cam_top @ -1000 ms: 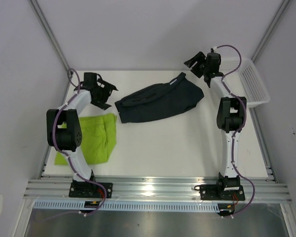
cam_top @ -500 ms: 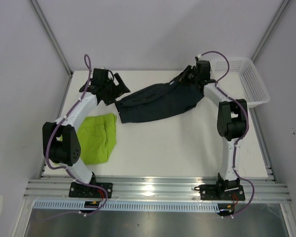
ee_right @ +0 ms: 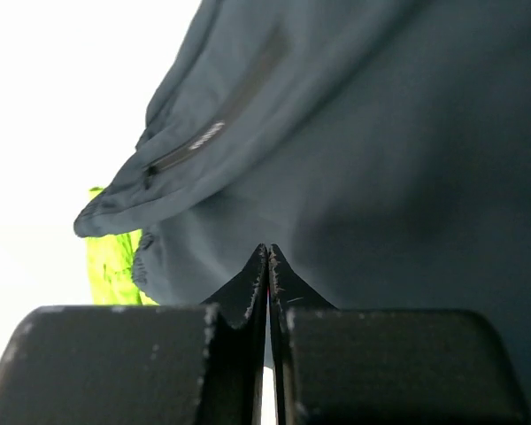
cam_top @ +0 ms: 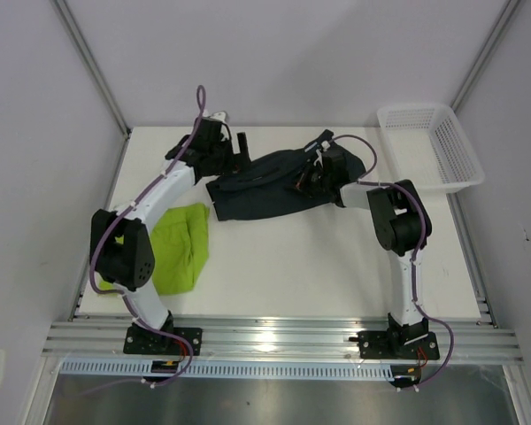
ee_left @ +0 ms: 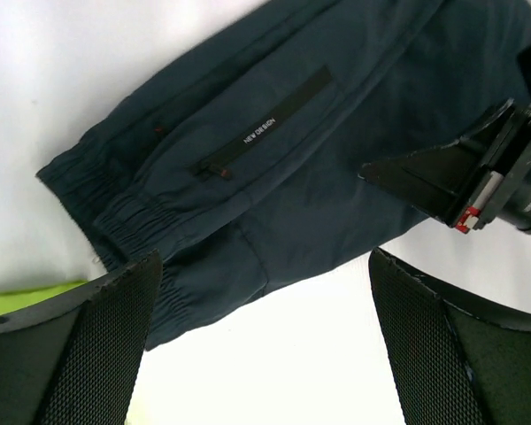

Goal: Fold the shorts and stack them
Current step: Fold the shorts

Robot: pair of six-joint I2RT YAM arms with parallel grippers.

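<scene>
Left arm (cam_top: 159, 190): rises from its base at the lower left of the top view, elbow folded at mid left, forearm reaching up and right to the upper centre.

Left gripper (cam_top: 236, 152): fingers (ee_left: 88, 354) spread wide, one at each lower corner of the left wrist view.

Right arm (cam_top: 413, 274): stands up from its base at the lower right, elbow bent at mid right, forearm turned left toward the centre.

Right gripper (cam_top: 311, 177): set low, pointing left. Its fingers (ee_right: 243, 297) are pressed together with tips meeting and no gap. Whether anything is pinched cannot be told.

The two grippers are near each other at the upper centre, not touching.
</scene>
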